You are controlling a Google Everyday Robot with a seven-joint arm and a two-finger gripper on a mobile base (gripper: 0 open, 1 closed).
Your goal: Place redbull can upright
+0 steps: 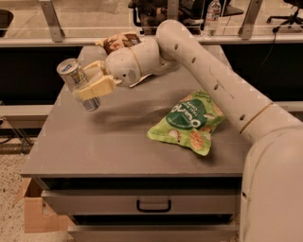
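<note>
Plainly, the danger sits at the left side of the grey table (71, 156). There the gripper (83, 80) is clamped across the middle of the redbull can (70, 72) and holds it leaning, silver top tipped up and to the left. The can's lower end is close over the tabletop, and I cannot tell whether it touches. Let go at this lean, the can would likely topple onto its side and, being round, roll. The left edge is near, so a roll that way could carry it off toward the floor, where the cardboard box (35, 215) stands by the front left corner. Pressed down before it is squared up, its lower rim could catch and skid, or the slim body could twist between the fingers (97, 87). The long forearm also runs close by the green snack bag (189, 120), so a low sweep might drag that bag. Counting from the front backwards, there is one cardboard box, one drawer handle (154, 205), one table and one green snack bag. Then come one redbull can and one gripper on one arm. One brown snack bag (120, 41) lies at the far edge behind the wrist, and one clear bottle (214, 14) stands beyond the table.
</note>
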